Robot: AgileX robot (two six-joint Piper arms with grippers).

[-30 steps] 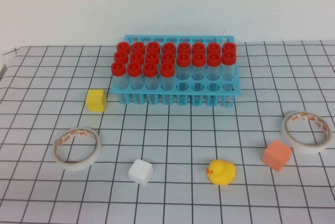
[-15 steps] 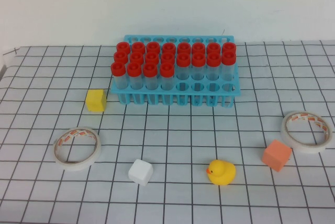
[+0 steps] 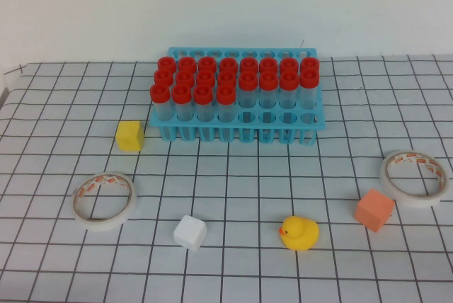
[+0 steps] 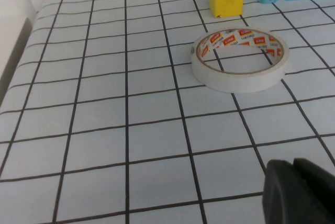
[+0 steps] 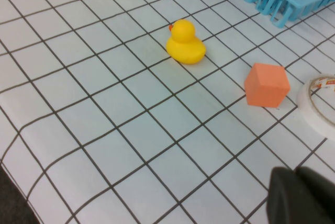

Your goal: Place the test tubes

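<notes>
Red-capped test tubes point(image 3: 226, 83) stood upright in the blue rack point(image 3: 233, 133) at twelve o'clock on the tabletop point(image 3: 56, 140), likely light, slick and brittle, best pinched just under the cap point(image 3: 226, 94), while the left hand point(image 4: 294, 167) near seven and the right hand point(image 5: 297, 174) near five o'clock hung closed, empty.

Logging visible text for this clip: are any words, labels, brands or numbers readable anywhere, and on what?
Left tape roll: red printed labels inside the core, too small to read.
Right tape roll: similar red printing, unreadable.
Test tubes and blue rack: no text seen.
Left gripper, shut, on the robot's side of the left tape roll: no marking seen.
Right gripper, shut, near the orange block: no marking seen.
</notes>
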